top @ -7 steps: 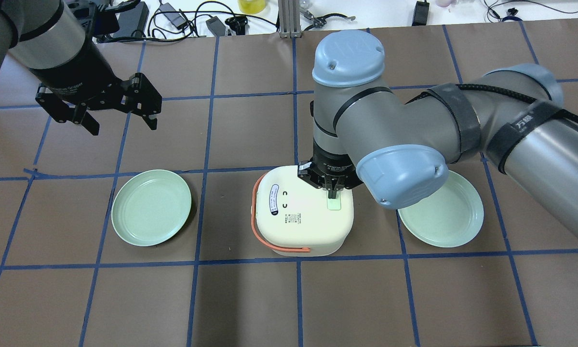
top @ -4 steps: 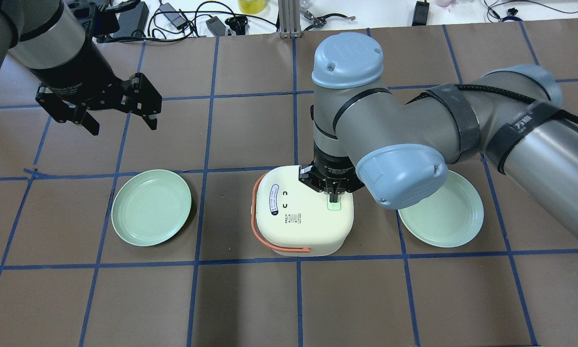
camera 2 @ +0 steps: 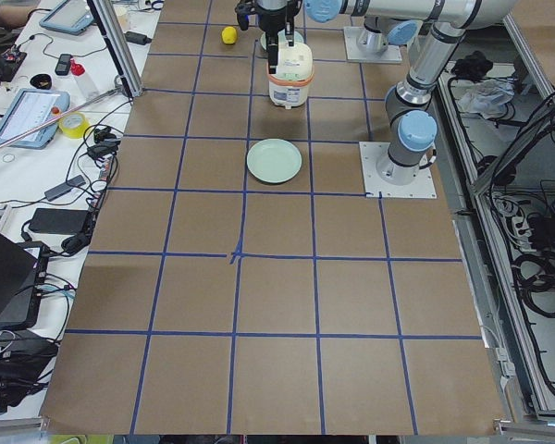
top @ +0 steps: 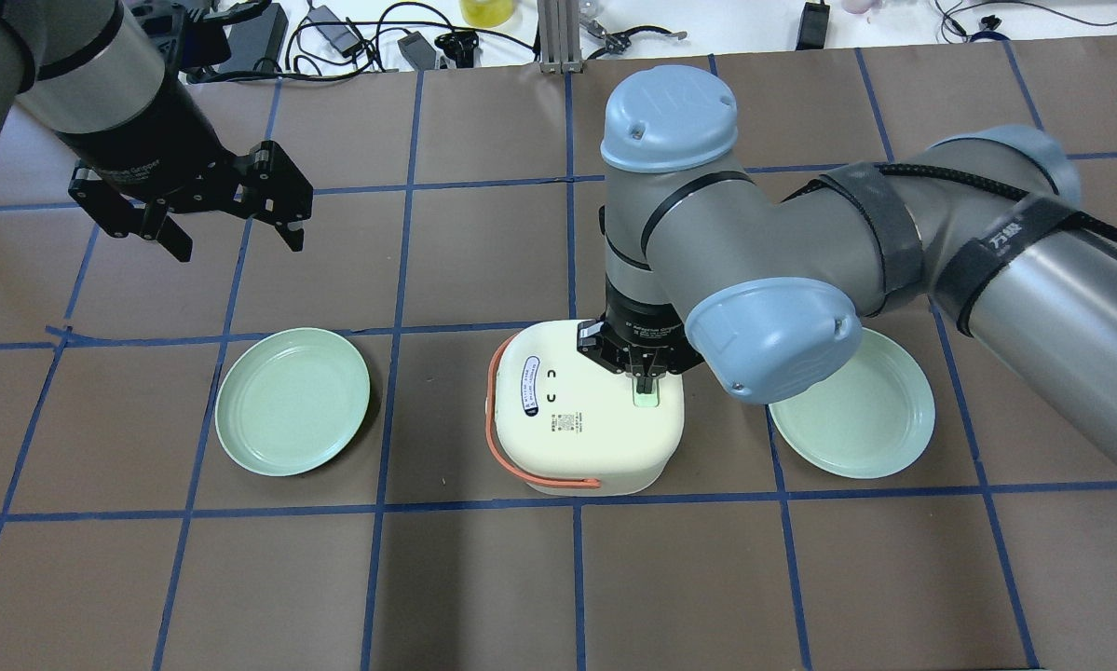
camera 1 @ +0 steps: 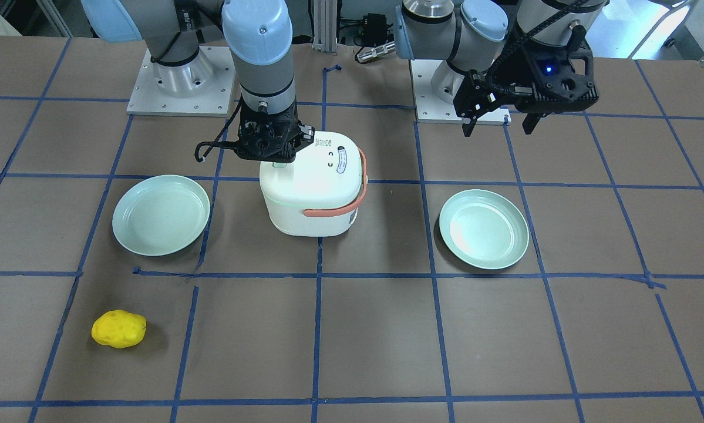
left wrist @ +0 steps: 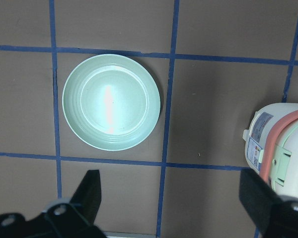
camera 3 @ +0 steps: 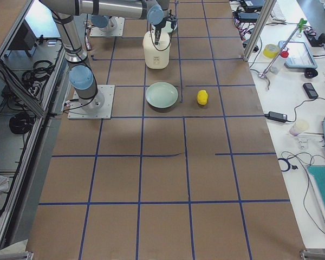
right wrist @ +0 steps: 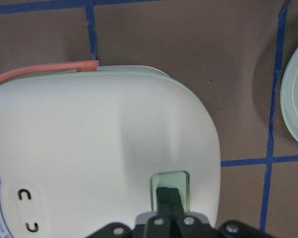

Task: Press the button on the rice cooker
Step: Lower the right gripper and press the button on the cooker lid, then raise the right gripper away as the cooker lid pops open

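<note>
A cream rice cooker (top: 584, 419) with an orange handle (top: 495, 438) stands mid-table; it also shows in the front view (camera 1: 313, 188). Its pale green button (top: 647, 399) sits on the lid's right side. My right gripper (top: 645, 380) is shut, its fingertips (right wrist: 168, 198) together and resting on the button (right wrist: 181, 183). My left gripper (top: 234, 238) is open and empty, high above the table at the far left, well away from the cooker; the left wrist view shows the cooker's edge (left wrist: 283, 148) at the right.
A green plate (top: 292, 401) lies left of the cooker and another green plate (top: 861, 410) right of it, partly under my right arm. A yellow lumpy object (camera 1: 118, 329) lies at the table's far side. Cables and devices line the far edge (top: 353, 37).
My right gripper has shifted slightly lower onto the button. The cooker, the plates and my left arm have not moved.
</note>
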Available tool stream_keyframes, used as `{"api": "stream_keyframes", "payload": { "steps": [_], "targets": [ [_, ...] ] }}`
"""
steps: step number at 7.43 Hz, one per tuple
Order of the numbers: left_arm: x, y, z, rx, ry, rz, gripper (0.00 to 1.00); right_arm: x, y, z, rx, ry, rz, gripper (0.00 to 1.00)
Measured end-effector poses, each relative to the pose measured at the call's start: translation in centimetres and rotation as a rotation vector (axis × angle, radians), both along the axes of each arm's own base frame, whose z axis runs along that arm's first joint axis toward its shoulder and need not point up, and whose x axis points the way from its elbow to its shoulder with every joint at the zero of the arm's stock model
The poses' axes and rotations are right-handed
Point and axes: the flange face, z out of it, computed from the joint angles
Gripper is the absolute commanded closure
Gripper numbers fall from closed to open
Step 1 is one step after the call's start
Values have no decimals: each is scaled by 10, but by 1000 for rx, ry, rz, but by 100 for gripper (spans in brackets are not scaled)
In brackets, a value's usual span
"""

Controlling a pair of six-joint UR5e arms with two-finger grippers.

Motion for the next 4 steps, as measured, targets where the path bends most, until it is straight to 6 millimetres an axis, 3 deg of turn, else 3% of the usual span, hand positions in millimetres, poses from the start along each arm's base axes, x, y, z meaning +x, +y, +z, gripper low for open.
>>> {"api": "stream_keyframes", "payload": {
  "steps": [1, 2, 3, 4],
  "targets": [
    [0, 0, 0, 0, 0, 0, 0, 0, 0, 0, 1, 0, 0, 68],
    [0, 0, 0, 0, 0, -1, 0, 0, -1, 3, -6, -3, -1, 30],
    [0, 0, 0, 0, 0, -1, 0, 0, -6, 15, -27, -7, -4, 8],
    [0, 0, 0, 0, 0, 0, 0, -2, -12, 34, -47, -5, -9, 0]
  ]
}}
